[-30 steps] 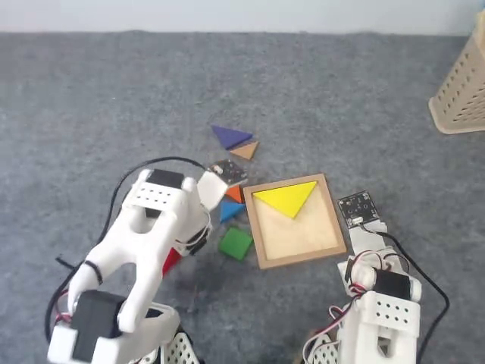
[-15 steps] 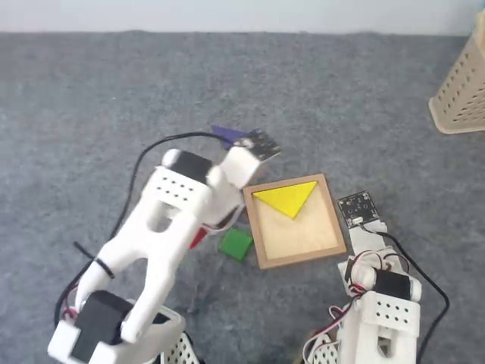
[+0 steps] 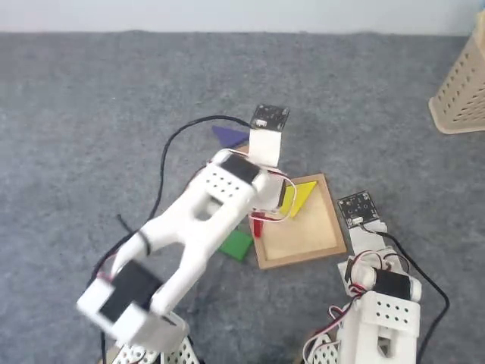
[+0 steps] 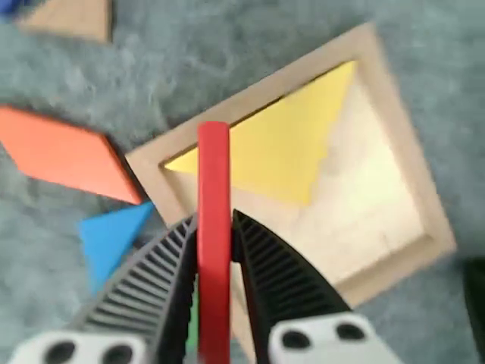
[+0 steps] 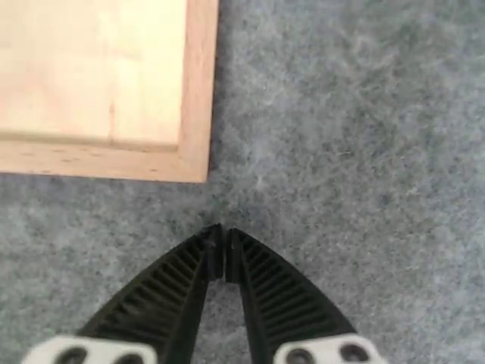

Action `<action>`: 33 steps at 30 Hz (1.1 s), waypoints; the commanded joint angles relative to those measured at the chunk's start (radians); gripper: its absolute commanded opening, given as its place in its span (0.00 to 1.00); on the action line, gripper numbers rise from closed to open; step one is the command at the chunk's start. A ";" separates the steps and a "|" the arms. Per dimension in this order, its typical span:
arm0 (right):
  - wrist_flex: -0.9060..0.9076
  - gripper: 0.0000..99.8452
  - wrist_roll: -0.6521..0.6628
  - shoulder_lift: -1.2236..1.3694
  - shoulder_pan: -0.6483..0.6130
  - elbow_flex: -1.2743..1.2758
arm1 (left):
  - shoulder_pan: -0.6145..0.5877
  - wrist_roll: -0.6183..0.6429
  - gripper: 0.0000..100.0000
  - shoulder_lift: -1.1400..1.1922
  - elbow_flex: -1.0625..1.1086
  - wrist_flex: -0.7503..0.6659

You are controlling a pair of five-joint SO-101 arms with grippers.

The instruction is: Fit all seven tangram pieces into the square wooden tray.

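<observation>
The square wooden tray lies on the grey carpet with a yellow triangle in its far part. My left gripper is shut on a red piece, held edge-on above the tray's left rim and the yellow triangle. An orange parallelogram, a blue triangle and a tan triangle lie outside the tray. A green square and a purple triangle also lie on the carpet. My right gripper is shut and holds nothing, low over the carpet just off a tray corner.
A slatted beige basket stands at the far right edge. The left arm's white body stretches across the loose pieces left of the tray. Open carpet lies at the far left and far side.
The left arm has swung up and to the right with the red piece, from the carpet left of the tray to over the tray's left rim. The right arm has kept still.
</observation>
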 commanded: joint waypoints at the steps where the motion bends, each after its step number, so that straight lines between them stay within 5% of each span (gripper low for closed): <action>1: -0.021 0.01 0.012 -0.019 -0.008 -0.006 | -0.003 0.153 0.03 0.101 -0.074 -0.021; 11: -0.027 0.02 0.012 -0.019 -0.010 -0.006 | -0.087 0.290 0.03 0.117 -0.091 0.006; 33: -0.030 0.02 0.012 -0.019 -0.010 -0.006 | -0.028 0.292 0.03 0.121 -0.090 0.005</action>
